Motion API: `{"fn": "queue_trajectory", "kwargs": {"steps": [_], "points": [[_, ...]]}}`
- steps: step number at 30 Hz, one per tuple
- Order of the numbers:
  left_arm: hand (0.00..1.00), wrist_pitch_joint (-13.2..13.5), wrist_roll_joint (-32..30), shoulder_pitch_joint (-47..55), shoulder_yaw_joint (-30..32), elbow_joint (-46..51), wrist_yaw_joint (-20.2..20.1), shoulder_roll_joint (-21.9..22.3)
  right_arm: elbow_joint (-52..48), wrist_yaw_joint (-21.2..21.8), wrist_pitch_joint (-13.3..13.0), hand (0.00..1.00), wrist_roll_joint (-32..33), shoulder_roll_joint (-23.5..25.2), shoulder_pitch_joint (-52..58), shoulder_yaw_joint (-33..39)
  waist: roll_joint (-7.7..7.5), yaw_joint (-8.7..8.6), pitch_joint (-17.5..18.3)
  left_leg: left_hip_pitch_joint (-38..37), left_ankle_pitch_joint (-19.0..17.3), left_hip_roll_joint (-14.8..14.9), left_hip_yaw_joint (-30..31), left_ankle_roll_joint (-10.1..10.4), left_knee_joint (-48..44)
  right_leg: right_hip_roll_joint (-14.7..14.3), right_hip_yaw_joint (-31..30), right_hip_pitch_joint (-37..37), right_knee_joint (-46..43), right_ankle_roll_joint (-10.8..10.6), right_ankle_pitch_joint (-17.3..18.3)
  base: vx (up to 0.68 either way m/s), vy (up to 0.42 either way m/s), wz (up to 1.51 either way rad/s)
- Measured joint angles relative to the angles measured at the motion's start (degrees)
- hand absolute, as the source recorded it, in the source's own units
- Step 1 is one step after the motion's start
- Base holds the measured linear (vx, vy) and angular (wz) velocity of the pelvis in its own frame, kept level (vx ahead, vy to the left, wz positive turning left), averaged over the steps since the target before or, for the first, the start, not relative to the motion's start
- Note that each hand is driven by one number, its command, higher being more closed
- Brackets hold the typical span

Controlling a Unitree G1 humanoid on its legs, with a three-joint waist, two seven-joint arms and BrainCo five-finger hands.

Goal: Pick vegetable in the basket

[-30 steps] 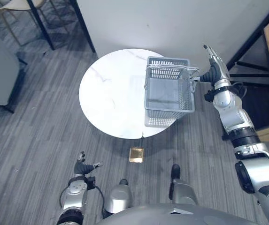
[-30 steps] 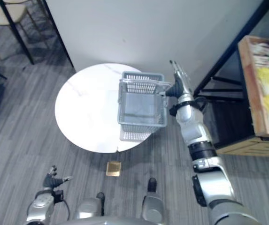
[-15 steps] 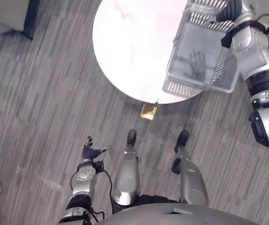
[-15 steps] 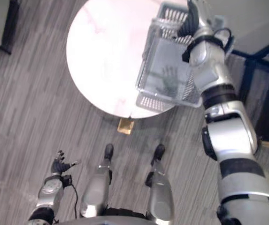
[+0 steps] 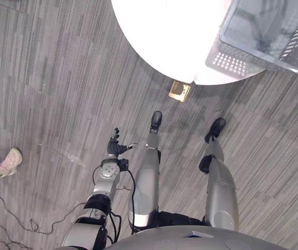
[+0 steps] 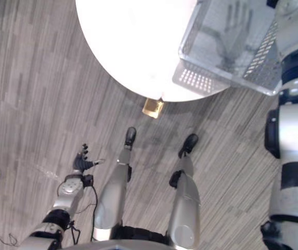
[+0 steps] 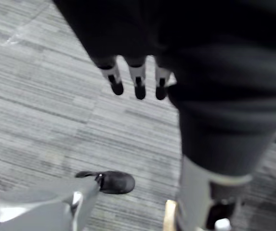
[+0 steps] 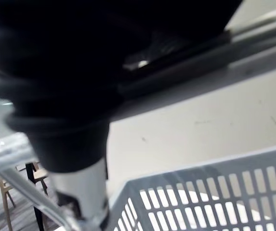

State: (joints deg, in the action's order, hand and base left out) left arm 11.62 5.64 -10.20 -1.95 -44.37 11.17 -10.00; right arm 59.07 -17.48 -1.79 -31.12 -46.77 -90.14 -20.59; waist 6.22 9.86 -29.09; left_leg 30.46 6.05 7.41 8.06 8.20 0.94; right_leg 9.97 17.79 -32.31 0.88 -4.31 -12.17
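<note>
The grey plastic lattice basket (image 6: 227, 47) overlaps the round white surface (image 6: 133, 41). The left hand (image 5: 113, 150) has its fingers straight and apart; the right hand's (image 8: 70, 72) hold I cannot tell.

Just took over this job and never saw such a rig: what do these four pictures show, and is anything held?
This is a two-legged humanoid robot with two arms and fingered hands. Two pictures look down from cameras in its head; two come from its wrists. A grey mesh basket juts over the edge of a round white table; what shows inside looks empty. The left hand hangs open above the floor, holding nothing. The right hand is up by the basket's rim; whether it grips it I cannot tell. A small brass-coloured plate lies on the floor.
</note>
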Motion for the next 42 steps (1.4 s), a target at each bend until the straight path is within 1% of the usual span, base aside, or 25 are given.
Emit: {"fn": "queue_trajectory", "kwargs": {"steps": [6,11,16,19,20,21,23,24,25,27,28,29,30,31,32,33,34,35,36,37,38,39,40,41,42], "points": [[0.00,-0.21,-0.01,2.26,1.51,0.55,-0.20,2.93,-5.54,1.71,0.06,1.00,-0.11,0.46,3.75,-0.10,-0.32,-0.29,0.17,-2.63,1.19,-0.20,-3.59,-0.75,1.16,0.48,-3.23,-1.60,-3.00,0.20,0.23,-0.01,0.011,-0.25],[0.00,-0.41,-0.16,2.58,1.41,0.89,-1.42,3.05,-3.38,5.06,0.43,1.00,0.06,4.10,12.14,0.03,-0.67,-2.92,1.22,-10.94,1.13,-0.18,-4.71,-0.81,3.07,0.27,-4.73,5.04,-2.79,0.15,1.01,0.01,0.011,-0.18],[0.00,-1.31,-0.74,3.02,0.87,2.37,-2.13,2.50,-1.49,8.36,2.09,1.00,0.73,4.15,21.51,3.03,-0.79,-4.33,1.73,-17.85,0.87,0.04,-4.81,-0.87,4.17,0.02,-5.14,11.46,-2.57,-0.55,2.39,-0.02,-0.008,-0.07],[0.00,-1.38,-2.67,4.60,-0.46,2.55,-2.78,2.36,-6.22,8.81,2.65,1.00,2.63,7.18,33.02,8.15,-1.84,-5.08,5.58,-20.75,0.23,0.17,-6.16,-1.06,4.71,-0.42,-6.13,13.96,-1.12,-0.81,2.39,0.03,-0.004,-0.21],[0.00,-1.48,-3.06,5.89,-1.33,2.51,-3.78,2.24,-11.98,9.02,2.64,1.00,3.38,9.74,39.80,10.34,-2.41,-6.41,7.50,-22.15,-0.72,0.35,-6.95,-1.16,4.71,-0.64,-6.30,15.21,-0.72,-1.00,2.60,0.05,0.006,-0.22],[0.00,-1.51,-3.19,6.31,-1.58,2.50,-4.10,2.12,-14.28,9.15,2.64,1.00,3.69,10.87,42.25,11.40,-2.75,-6.68,8.19,-22.77,-1.03,0.43,-7.64,-1.12,4.71,-0.80,-6.80,15.50,-0.70,-1.04,2.68,0.10,0.020,-0.47],[0.00,-2.00,-5.86,7.38,-3.10,2.50,-5.69,1.84,-24.71,9.45,2.54,1.00,4.31,16.45,53.09,16.11,-4.46,-7.52,10.89,-25.80,-2.56,0.76,-10.97,-1.08,4.66,-1.79,-10.42,16.28,-0.50,-1.09,2.76,0.12,0.033,-0.88],[0.00,-2.39,-7.51,8.07,-3.86,2.43,-6.53,1.63,-29.92,9.40,2.32,1.00,5.48,20.06,59.36,18.47,-5.62,-8.68,11.83,-27.88,-4.18,0.98,-14.30,-1.11,3.57,-2.48,-12.74,16.81,-0.64,-0.78,2.53,0.11,0.042,-1.27],[0.00,-2.55,-8.30,8.75,-3.85,2.41,-7.13,1.55,-32.61,9.19,1.98,1.00,7.02,23.59,63.49,20.30,-6.63,-9.65,12.70,-29.20,-5.94,1.32,-17.81,-1.00,2.15,-2.83,-13.13,16.81,-0.80,-0.06,3.51,0.12,0.045,-1.57],[0.00,-2.83,-9.64,9.13,-3.69,2.39,-7.39,1.53,-35.28,8.06,1.75,1.00,9.77,28.42,68.83,22.94,-7.21,-10.36,13.35,-32.00,-7.53,2.49,-23.68,-0.99,0.75,-1.49,-5.34,16.67,-3.02,4.50,6.72,0.11,0.032,-1.63],[0.00,-3.38,-9.71,9.83,-3.45,2.45,-7.64,1.57,-35.89,7.08,1.10,1.00,12.27,32.56,73.57,25.02,-6.94,-10.95,14.28,-34.15,-8.88,4.95,-29.04,-0.77,-1.07,1.96,8.81,15.80,-10.21,9.23,10.94,0.17,0.018,-1.86],[0.00,-3.58,-9.71,10.27,-2.69,2.51,-7.71,0.95,-35.87,6.68,1.01,1.00,13.82,34.53,76.76,25.29,-7.71,-11.31,15.64,-36.12,-10.69,5.35,-32.67,0.52,-2.29,4.65,17.39,15.87,-15.28,12.00,12.25,0.20,0.025,-1.94],[0.00,-3.65,-9.71,10.28,-1.95,2.59,-7.71,0.85,-35.62,6.67,0.75,1.00,15.12,35.42,78.26,25.20,-8.15,-11.22,16.26,-37.50,-11.97,5.66,-34.87,1.27,-3.23,5.40,20.70,15.87,-17.15,12.52,12.00,0.28,-0.045,-2.30],[0.00,-3.92,-9.71,11.65,1.28,2.36,-7.58,0.69,-35.54,6.60,0.27,1.00,16.71,37.38,80.83,24.80,-8.17,-10.55,16.65,-40.62,-13.41,7.25,-41.56,2.87,-6.11,4.41,26.43,15.76,-20.17,16.29,14.10,0.23,-0.071,-2.54],[0.00,-3.92,-9.70,12.10,2.75,2.14,-7.49,0.84,-35.40,6.70,0.03,1.00,17.63,37.71,82.99,24.57,-8.15,-10.27,17.27,-42.55,-13.58,7.54,-46.51,3.08,-7.15,2.95,27.42,15.86,-19.80,17.44,16.70,0.24,-0.137,-2.68],[0.00,-3.93,-9.70,12.08,3.13,1.27,-7.42,0.92,-35.08,6.99,0.01,1.00,18.91,37.57,85.50,25.09,-7.21,-10.77,18.24,-43.91,-13.67,7.94,-49.92,3.22,-7.40,2.55,28.62,16.04,-20.39,13.49,19.44,0.15,-0.100,-1.75],[0.00,-3.93,-9.70,12.00,3.12,0.67,-7.37,1.01,-34.83,7.36,0.00,1.00,19.94,37.63,86.93,25.74,-6.81,-11.03,18.92,-44.48,-13.59,8.24,-51.63,3.13,-7.36,2.39,29.59,15.86,-21.05,11.97,20.53,0.21,-0.147,-1.53],[0.00,-3.90,-9.71,11.75,3.74,-0.79,-7.13,1.54,-33.95,8.15,0.00,1.00,22.05,38.19,89.94,27.15,-6.16,-11.35,19.28,-46.48,-13.21,8.70,-54.13,3.31,-7.88,2.20,29.25,15.42,-23.73,11.34,21.69,0.23,-0.194,-1.42],[0.00,-4.06,-9.73,11.56,5.06,-3.51,-7.06,1.84,-32.67,8.61,0.01,1.00,24.03,39.20,92.93,28.49,-6.09,-12.76,19.54,-48.31,-12.21,8.99,-55.54,4.18,-9.67,1.03,25.72,14.77,-25.54,12.15,23.09,0.25,-0.211,-1.38],[0.00,-4.17,-9.88,11.60,5.65,-4.59,-7.03,2.35,-32.59,8.88,-0.08,1.00,24.58,39.71,94.07,28.94,-6.04,-13.11,19.88,-48.64,-11.30,9.26,-56.07,4.66,-11.14,0.22,24.51,14.63,-25.34,12.03,23.28,0.33,-0.233,-1.51],[0.00,-4.78,-10.92,11.73,6.79,-6.10,-6.96,3.15,-32.33,9.22,-0.93,1.00,26.53,41.04,95.70,29.05,-6.41,-13.44,20.61,-48.23,-8.46,10.77,-56.32,5.11,-17.83,-1.87,20.78,14.52,-23.96,12.07,23.38,0.38,-0.199,-1.84],[0.00,-5.09,-11.74,12.75,6.76,-7.20,-6.94,3.71,-31.42,9.57,-1.74,1.00,27.62,42.08,97.52,29.01,-6.38,-13.42,20.94,-47.13,-3.91,13.44,-55.61,5.06,-26.90,-4.83,16.58,15.32,-21.73,11.90,23.20,0.32,-0.156,-1.91],[0.00,-5.10,-11.84,13.41,6.82,-7.55,-6.86,4.15,-30.57,9.60,-1.89,1.00,27.71,42.38,97.85,29.00,-6.06,-13.23,21.02,-46.02,-1.78,15.14,-53.97,3.96,-31.89,-6.48,14.56,16.12,-20.21,11.89,22.95,0.33,-0.146,-2.10],[0.00,-5.10,-11.91,13.99,7.59,-8.73,-6.54,5.28,-27.47,9.51,-2.04,1.00,28.16,42.52,97.90,28.96,-5.07,-12.78,21.29,-40.83,-5.95,17.16,-46.81,-2.47,-45.51,-10.66,9.19,17.80,-17.14,12.61,21.79,0.32,-0.112,-2.20],[0.00,-5.25,-11.86,14.54,7.78,-9.46,-6.02,5.54,-23.81,9.51,-2.04,1.00,28.27,42.27,96.87,28.99,-5.05,-11.76,21.15,-35.89,-11.50,13.61,-37.23,-2.75,-51.98,-13.03,4.50,19.33,-15.39,12.79,21.40,0.32,-0.112,-2.33]]}}
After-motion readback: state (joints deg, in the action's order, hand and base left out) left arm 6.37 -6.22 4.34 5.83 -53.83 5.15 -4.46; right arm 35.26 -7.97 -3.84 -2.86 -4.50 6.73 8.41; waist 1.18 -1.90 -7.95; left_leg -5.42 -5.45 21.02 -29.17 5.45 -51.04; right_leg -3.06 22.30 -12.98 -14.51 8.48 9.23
